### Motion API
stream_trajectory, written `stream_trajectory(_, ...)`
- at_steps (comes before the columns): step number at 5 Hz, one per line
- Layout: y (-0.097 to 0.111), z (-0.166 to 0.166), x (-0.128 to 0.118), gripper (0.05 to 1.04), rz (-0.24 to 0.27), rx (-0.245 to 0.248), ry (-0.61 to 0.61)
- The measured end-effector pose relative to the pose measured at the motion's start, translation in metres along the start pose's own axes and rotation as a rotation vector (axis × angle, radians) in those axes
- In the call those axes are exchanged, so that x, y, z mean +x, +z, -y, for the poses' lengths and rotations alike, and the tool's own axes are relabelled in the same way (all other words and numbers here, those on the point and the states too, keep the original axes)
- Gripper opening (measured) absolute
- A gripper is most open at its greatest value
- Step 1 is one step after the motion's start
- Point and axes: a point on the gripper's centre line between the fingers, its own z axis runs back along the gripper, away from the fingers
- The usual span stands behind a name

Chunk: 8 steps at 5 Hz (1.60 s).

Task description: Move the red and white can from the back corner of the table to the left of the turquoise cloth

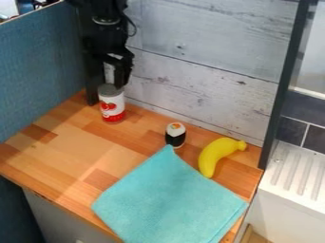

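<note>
The black gripper [114, 78] hangs down at the upper left, directly over a white and red can [112, 105] with a grey top. Its lower end is right by the can's top; whether they touch I cannot tell. The can stands upright on the wooden counter near the back left corner. To its right, a small black and white sushi piece [175, 135] with an orange spot on top stands upright. A yellow banana [216, 154] lies further right. In front, a turquoise cloth [169, 199] lies spread out, one corner pointing at the sushi piece.
The wooden counter [60, 154] has a blue panel [38, 71] along its left and a whitewashed plank wall [203, 61] behind. A dark upright post [285, 80] rises at the back right, with a white ribbed drainer [297, 173] beyond it. The cloth reaches the front edge.
</note>
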Motion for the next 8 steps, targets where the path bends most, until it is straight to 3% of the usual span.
stream_trajectory(4, -0.011, 0.002, 0.009, 1.0, 0.002, -0.046, 0.026)
stream_trajectory(7, -0.014, 0.016, 0.006, 1.0, -0.008, -0.132, 0.078)
stream_trajectory(8, -0.014, 0.013, 0.003, 1.0, -0.032, -0.113, 0.092)
